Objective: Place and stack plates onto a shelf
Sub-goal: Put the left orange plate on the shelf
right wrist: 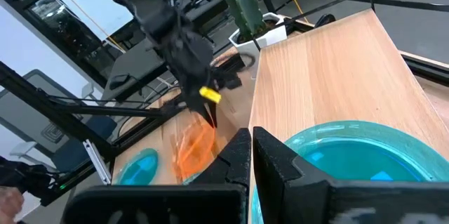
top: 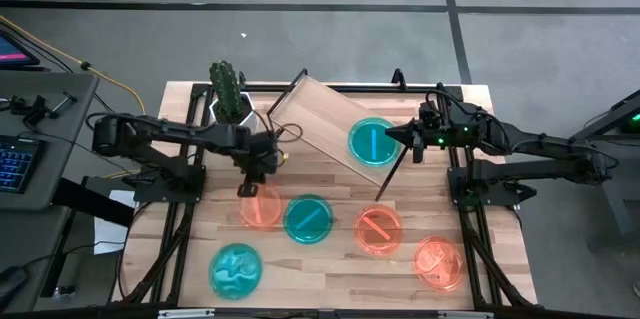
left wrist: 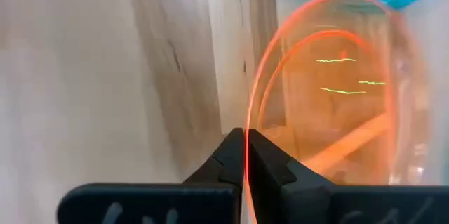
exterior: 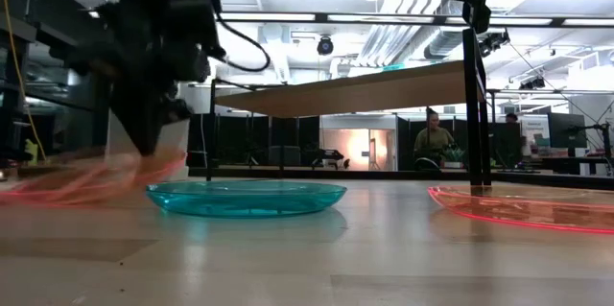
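Plates spread over the bench, one orange plate pinched by the left arm.

High view: the left gripper (top: 250,185) has its jaws clenched on the rim of an orange plate (top: 262,206) near the bench's middle, just beside a teal plate (top: 309,219); the shelf (top: 318,117) lies askew toward the far edge with another teal plate (top: 373,142) on it, the right gripper (top: 403,139), jaws clenched and empty, at its rim. Low view: the gripped plate looks tilted off the bench, though blur makes this uncertain. Left wrist view: the jaws grasp the orange rim edge-on. Right wrist view: the right jaws are shut over the shelf's teal plate, seemingly not holding it.
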Controlling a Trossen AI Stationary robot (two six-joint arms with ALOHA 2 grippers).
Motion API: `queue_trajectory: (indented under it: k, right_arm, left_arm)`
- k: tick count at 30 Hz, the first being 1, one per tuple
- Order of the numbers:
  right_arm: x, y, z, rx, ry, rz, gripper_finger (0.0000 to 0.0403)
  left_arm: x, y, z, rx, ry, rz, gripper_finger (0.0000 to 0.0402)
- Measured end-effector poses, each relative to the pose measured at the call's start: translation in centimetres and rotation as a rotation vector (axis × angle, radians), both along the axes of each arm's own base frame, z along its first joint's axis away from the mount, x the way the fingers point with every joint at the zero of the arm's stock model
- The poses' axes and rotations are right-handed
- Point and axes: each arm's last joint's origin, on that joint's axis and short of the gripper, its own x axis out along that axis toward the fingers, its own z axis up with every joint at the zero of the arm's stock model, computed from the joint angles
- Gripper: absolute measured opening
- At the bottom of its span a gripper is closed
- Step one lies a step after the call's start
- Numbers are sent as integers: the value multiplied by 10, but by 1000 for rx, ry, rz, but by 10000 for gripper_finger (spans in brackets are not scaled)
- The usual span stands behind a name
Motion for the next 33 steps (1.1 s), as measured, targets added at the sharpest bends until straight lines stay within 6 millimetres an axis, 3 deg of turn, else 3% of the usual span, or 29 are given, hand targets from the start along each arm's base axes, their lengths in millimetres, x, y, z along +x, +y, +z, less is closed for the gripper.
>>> queue_trajectory:
  k: [7, 12, 16, 19, 23, 26, 33]
  right_arm:
    - [0, 0, 0, -1, 3, 0, 0]
    - [0, 0, 0, -5, 4, 1, 0]
    - [0, 0, 0, -6, 4, 1, 0]
    - [0, 0, 0, -6, 4, 1, 0]
    - [0, 0, 0, -6, 4, 1, 0]
    - [0, 0, 0, -7, 4, 0, 0]
    - [0, 0, 0, -7, 5, 0, 0]
  left_arm:
    - [-3, 16, 70, -28, -48, 54, 0]
    - [7, 24, 133, -40, -164, 193, 0]
    - [26, 30, 177, -8, -300, 327, 0]
    - [46, 41, 199, 46, -408, 464, 0]
    - [71, 64, 209, 74, -536, 748, 0]
    - [82, 80, 202, 1, -555, 940, 0]
    - [89, 90, 175, -17, -459, 1060, 0]
